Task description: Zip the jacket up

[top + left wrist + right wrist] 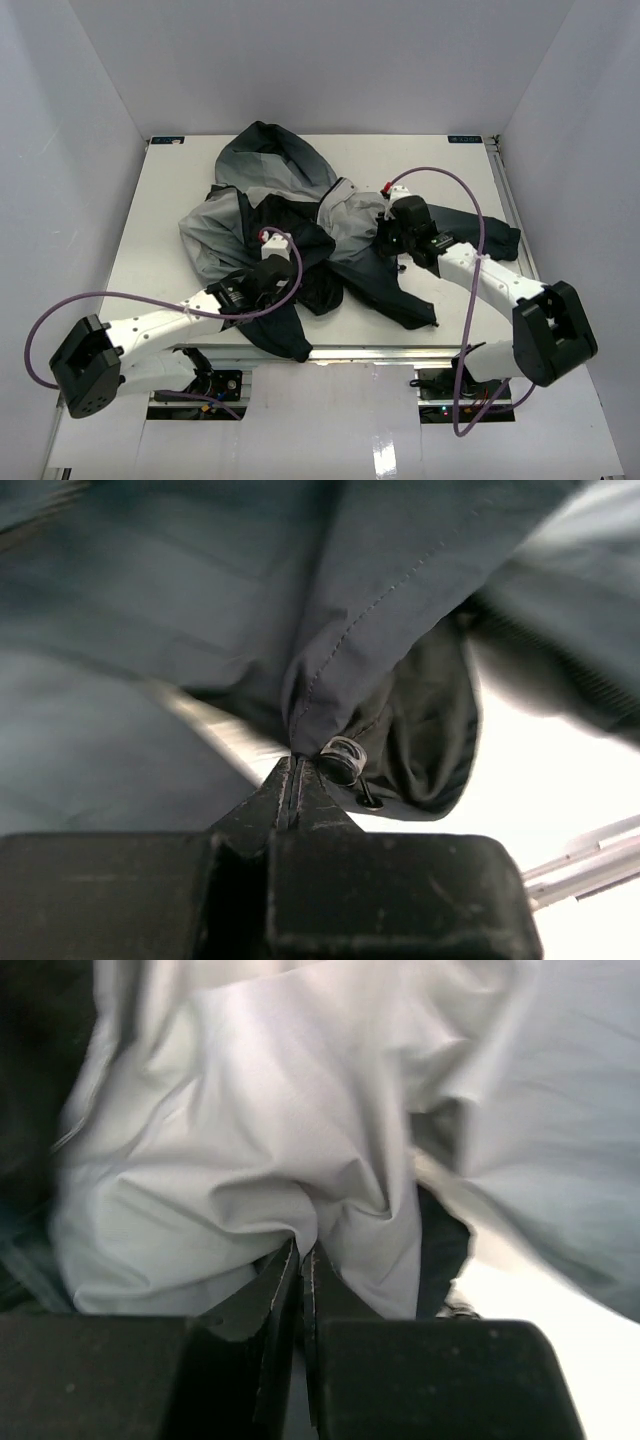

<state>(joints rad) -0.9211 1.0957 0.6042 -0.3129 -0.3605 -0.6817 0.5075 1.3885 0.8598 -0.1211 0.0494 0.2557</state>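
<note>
Clearly, the left end effector (295, 770) is pressed together on a stitched fold of dark fabric, just beside a metal snap (342, 756). The right end effector (305, 1252) is likewise pinched shut on a gather of pale grey cloth. Both bites look thin, so the slick fabric could slide out under any pull. Neither wrist view shows zipper teeth in the grip, so tugging may only bunch the jacket (300, 200) instead of lining up its front edges. It lies crumpled in the middle of the table (150, 260). Its smooth, creased shell fades from pale grey to charcoal, with black lining and a rounded hood (275, 150) at the far side.
</note>
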